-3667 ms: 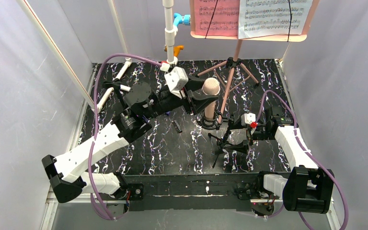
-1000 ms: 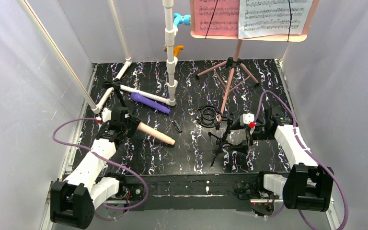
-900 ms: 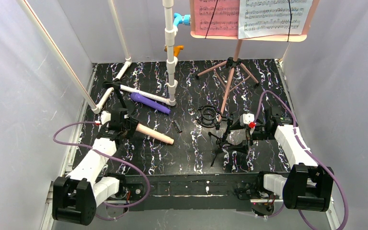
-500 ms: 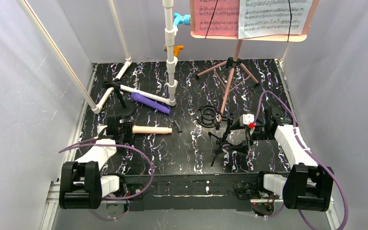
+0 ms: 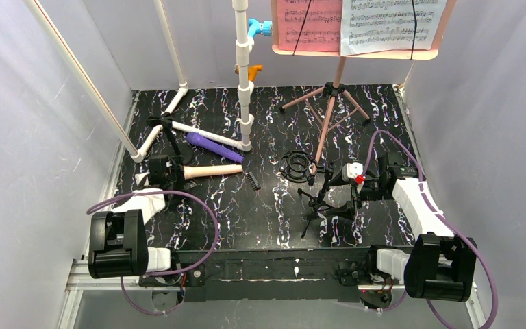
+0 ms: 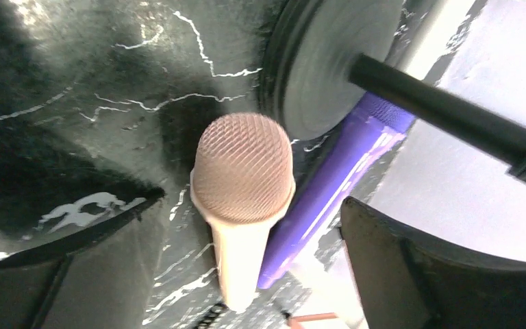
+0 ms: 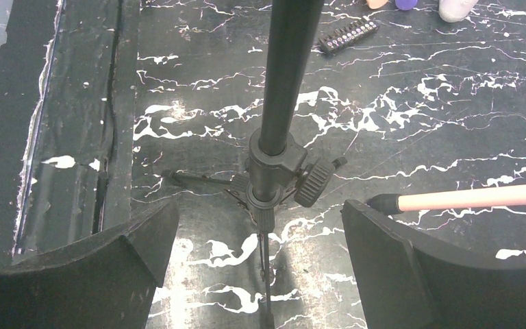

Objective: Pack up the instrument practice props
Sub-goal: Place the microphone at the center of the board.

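Observation:
The beige-pink tube point(image 5: 212, 171) lies flat on the black marbled table, its mesh head point(image 6: 243, 168) pointing at my left gripper point(image 5: 174, 171). That gripper point(image 6: 252, 202) is open, its jaws wide on either side of the head without touching it. The purple tube point(image 5: 214, 146) lies just behind it and shows in the left wrist view point(image 6: 335, 185). The pink music stand point(image 5: 337, 75) stands at the back with a pink page point(image 5: 308, 24) and a white page point(image 5: 390, 24). My right gripper point(image 5: 346, 190) is open around a black tripod stand point(image 7: 277, 89).
A white pipe frame point(image 5: 244, 68) with blue and orange fittings rises at the back centre, and its pipes run to the left. A small black comb-like clip point(image 5: 253, 179) lies mid-table. A black ring mount point(image 5: 298, 166) tops the black stand. A pink stand leg point(image 7: 472, 199) reaches near my right finger.
My left arm took the beige-pink tube out of the ring mount, carried it left and laid it flat. It folded back and opened. The right arm has not moved.

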### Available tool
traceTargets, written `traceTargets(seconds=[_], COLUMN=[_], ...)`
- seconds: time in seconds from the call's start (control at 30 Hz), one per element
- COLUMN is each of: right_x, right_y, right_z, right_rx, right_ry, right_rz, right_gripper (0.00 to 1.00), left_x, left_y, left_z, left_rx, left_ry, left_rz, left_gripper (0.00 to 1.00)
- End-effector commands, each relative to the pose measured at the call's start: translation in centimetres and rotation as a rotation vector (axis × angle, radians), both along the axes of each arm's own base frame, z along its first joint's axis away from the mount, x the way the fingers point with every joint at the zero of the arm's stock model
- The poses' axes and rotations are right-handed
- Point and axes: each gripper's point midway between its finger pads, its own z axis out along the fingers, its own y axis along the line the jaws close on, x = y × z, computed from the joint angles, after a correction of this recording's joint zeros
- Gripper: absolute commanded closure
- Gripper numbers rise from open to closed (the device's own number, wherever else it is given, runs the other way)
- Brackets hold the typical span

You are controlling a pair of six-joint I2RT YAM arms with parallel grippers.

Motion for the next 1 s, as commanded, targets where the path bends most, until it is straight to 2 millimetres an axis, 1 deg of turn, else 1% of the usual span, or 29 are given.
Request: traceTargets(seconds=[0.0, 0.1, 0.27, 0.43, 0.57, 0.7, 0.87, 0.97], right_x=[-0.1, -0.1, -0.1, -0.1, -0.1, 0.0, 0.1, 0.1], right_y=[0.0, 0.0, -0.1, -0.1, -0.1, -0.1, 0.0, -0.1], right_z=[0.3, 0.3, 0.2, 0.1, 0.1, 0.2, 0.3, 0.3], right_rx=[0.013, 0.011, 0.005, 0.002, 0.0, 0.004, 0.009, 0.007], right_ry=[0.002, 0.0, 0.0, -0.001, -0.003, -0.002, 0.01, 0.013], right_rz=[0.001, 0.001, 0.001, 0.001, 0.0, -0.002, -0.006, -0.008], right_gripper=[0.02, 0.02, 0.02, 0.02, 0.01, 0.02, 0.02, 0.02], left_x=[-0.9, -1.2, -2.6, -4.1, -5.0, -5.9, -7.3, -8.5], left_y=[0.0, -0.3, -1.3, -2.2, -3.0, -4.7, -8.4, -9.9], left_z=[-0.8, -0.2, 0.3, 1.4, 2.7, 4.1, 6.4, 7.5], left_rx=[0.021, 0.025, 0.002, 0.015, 0.047, 0.079, 0.078, 0.081], left_ry=[0.048, 0.029, 0.029, 0.017, -0.017, -0.08, -0.246, -0.326], left_rz=[-0.044, -0.082, -0.156, -0.241, -0.339, -0.512, -0.825, -0.97], left_gripper=[0.02, 0.02, 0.02, 0.02, 0.02, 0.02, 0.02, 0.02])
